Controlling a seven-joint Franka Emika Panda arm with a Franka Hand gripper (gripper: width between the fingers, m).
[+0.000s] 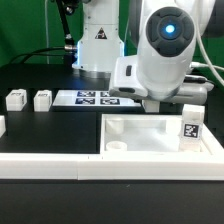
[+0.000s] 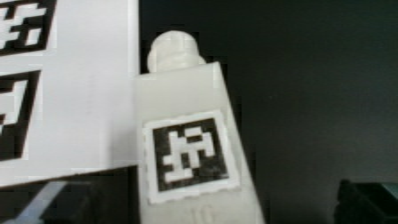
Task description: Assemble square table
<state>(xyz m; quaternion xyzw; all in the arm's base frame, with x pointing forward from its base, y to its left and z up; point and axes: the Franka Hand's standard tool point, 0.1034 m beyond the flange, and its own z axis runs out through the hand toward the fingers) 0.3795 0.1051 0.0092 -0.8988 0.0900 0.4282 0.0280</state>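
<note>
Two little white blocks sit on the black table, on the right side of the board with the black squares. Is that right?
Almost. The two little white blocks do sit on the black table, but they are on the exterior view's left of the marker board, not on its right. The exterior view shows this.

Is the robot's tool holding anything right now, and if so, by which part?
Nothing is held, as far as shows. The tool stands wide open, and the white tagged table leg lies in the gap between its fingers, apparently untouched.
</note>
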